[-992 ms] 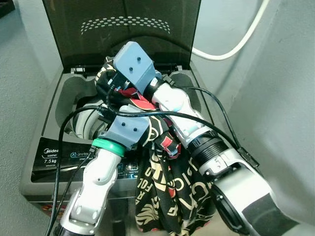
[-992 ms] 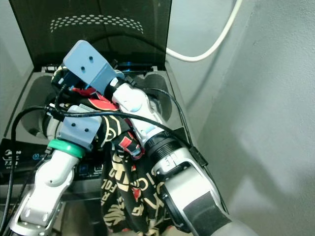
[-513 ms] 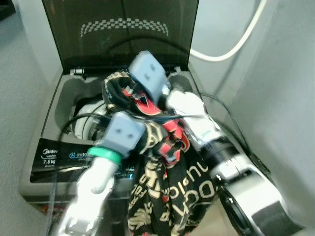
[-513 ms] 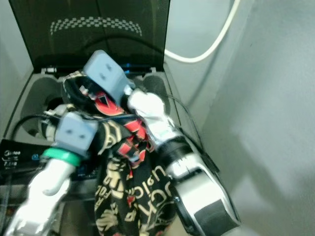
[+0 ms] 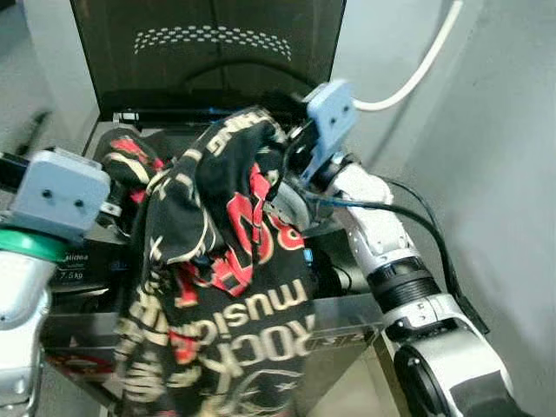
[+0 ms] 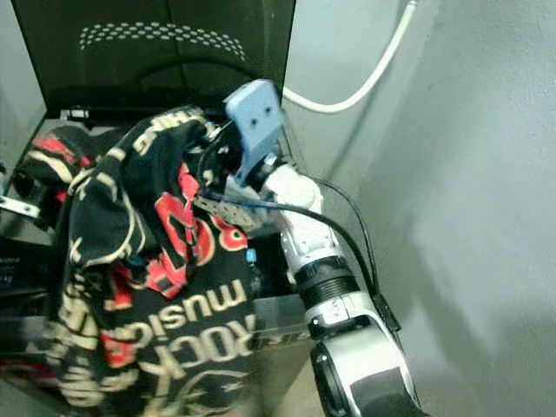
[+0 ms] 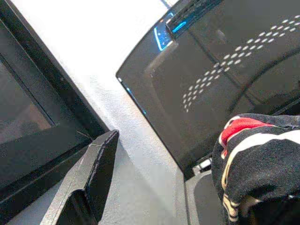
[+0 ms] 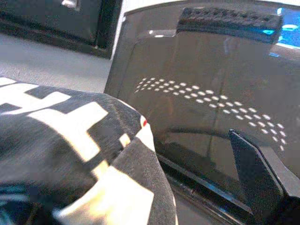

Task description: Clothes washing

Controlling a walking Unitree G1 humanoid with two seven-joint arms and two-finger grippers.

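While the washing machine [image 5: 87, 295] sits in the lower left of the frame with its dark lid [image 5: 208, 52] standing open along the top, a black garment [image 5: 217, 287] printed in red and cream hangs across the centre. It is draped from both arms and falls down past the machine's front edge to the bottom of the frame. The right tool [image 5: 291, 161], just right of centre under its blue wrist block, is buried in the cloth at the garment's upper edge; how far its fingers are apart cannot be told. The left tool [image 5: 122, 204], at the left edge beside its own blue block, meets the garment's left side, and its fingers are likewise hidden. A white hose [image 5: 417, 74] curves down the grey wall [image 5: 486, 130] in the upper right. In the left wrist view, a fold of the garment lies at the lower right against the lid.
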